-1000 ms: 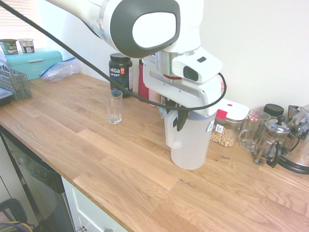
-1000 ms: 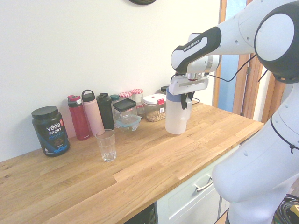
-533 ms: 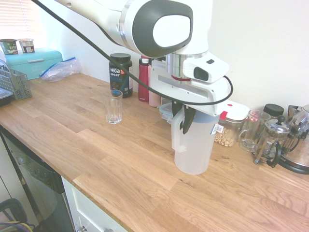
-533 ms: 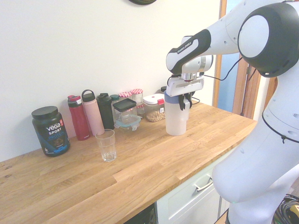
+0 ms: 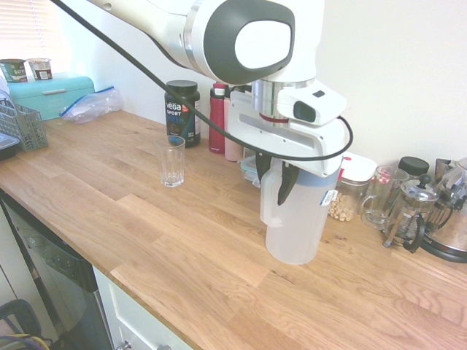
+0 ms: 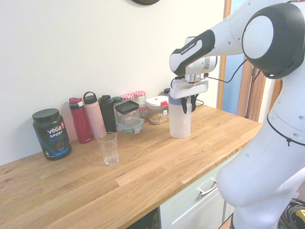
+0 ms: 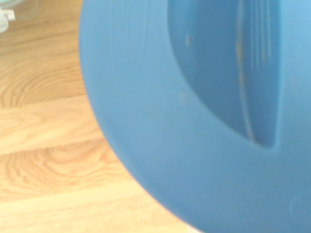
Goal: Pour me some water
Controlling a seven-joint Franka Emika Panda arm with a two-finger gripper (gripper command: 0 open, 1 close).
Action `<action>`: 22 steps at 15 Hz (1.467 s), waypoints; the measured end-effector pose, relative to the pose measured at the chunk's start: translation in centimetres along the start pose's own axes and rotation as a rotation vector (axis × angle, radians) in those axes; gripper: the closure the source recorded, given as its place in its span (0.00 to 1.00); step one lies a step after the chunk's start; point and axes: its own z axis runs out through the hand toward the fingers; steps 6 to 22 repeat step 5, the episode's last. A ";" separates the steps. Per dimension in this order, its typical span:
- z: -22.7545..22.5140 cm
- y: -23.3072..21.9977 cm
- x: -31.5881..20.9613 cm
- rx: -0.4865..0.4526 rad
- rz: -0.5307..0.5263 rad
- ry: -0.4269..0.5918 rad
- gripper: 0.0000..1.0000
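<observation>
Claw: the black two-fingered gripper (image 5: 276,179) is standing parted about the handle (image 5: 268,214), apparently allowing room for adjusting its hold.
Pitcher: the frosted plastic, blue-lidded pitcher (image 5: 298,232) is standing upright on the wooden counter (image 5: 175,255), its base supporting it.
Glass: the clear, ridged tumbler (image 5: 172,169) is waiting upright, presumably for receiving water.

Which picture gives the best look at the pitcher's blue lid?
The wrist view: the lid fills much of it, seen from close above, recess included, though cut off. The first exterior view shows only its side under the tool; the second, a small blue band.
</observation>
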 end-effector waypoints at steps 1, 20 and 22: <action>-0.3 0.3 -0.4 -0.008 0.023 0.000 0.00; -2.9 2.8 -4.0 -0.028 0.079 -0.034 0.00; -2.9 2.8 -4.0 -0.028 0.079 -0.034 0.00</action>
